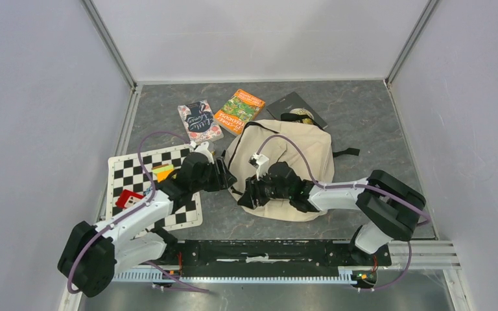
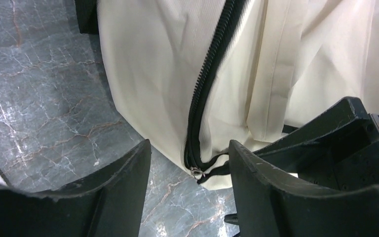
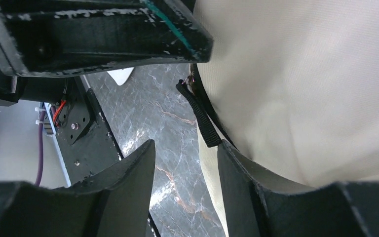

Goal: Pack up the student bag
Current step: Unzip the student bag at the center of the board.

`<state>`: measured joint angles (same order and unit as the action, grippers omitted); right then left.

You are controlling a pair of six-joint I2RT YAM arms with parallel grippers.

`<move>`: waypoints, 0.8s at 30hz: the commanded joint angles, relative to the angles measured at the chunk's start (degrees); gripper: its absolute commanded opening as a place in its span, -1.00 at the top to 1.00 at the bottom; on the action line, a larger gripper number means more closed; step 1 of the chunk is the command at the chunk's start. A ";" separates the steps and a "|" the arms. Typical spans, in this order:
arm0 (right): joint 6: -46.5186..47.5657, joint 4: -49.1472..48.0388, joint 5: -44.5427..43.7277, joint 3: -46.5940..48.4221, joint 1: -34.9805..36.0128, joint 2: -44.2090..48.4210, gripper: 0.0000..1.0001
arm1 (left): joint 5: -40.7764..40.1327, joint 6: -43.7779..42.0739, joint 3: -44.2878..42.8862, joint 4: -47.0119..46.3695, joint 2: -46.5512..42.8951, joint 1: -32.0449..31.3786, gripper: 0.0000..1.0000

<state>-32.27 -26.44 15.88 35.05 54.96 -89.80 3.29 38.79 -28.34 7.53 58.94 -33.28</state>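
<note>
Left end effector (image 2: 188,145): stands spread, pinches nothing, frames the black zipper (image 2: 212,74) end of the large cream fabric backpack (image 1: 298,146). Right end effector (image 3: 186,145): likewise spread, grips nothing, sits beside a black webbing tab (image 3: 200,116). Backpack: lies mid grey marbled worktop (image 1: 363,116), just right of the black-and-white checkered mat (image 1: 126,175).

We see soft, even white light from above; in the overhead view everything is sharp, with only faint shadows under the arms (image 1: 136,214). In the left wrist view the left gripper (image 2: 188,148) is dark and soft-edged near us, the student bag (image 2: 153,74) bright, nearly washed out at far right, and the table (image 2: 39,98) glints faintly.
</note>
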 commanded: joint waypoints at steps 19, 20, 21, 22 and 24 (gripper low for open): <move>1.55 0.01 0.68 7.43 -2.05 -7.11 0.02 | 5.07 0.24 -1.96 -9.20 8.46 3.04 0.05; 1.56 -0.19 0.75 7.64 -2.05 -7.33 0.05 | 5.19 0.39 -1.98 -9.29 8.56 3.04 0.07; 1.52 -0.28 0.66 7.87 -2.04 -7.50 0.07 | 5.30 0.53 -1.88 -9.50 8.74 3.04 0.10; 1.55 -0.39 0.65 8.07 -2.03 -7.68 0.09 | 5.45 0.72 -1.81 -9.79 8.82 3.02 0.15; 1.42 -0.79 0.56 8.27 -1.99 -7.98 0.14 | 5.71 1.06 -1.75 -10.06 8.95 2.98 0.28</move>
<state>-31.59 -25.08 16.34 40.69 53.12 -96.99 7.73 38.81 -28.36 1.08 67.48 -30.55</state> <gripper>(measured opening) 0.452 0.410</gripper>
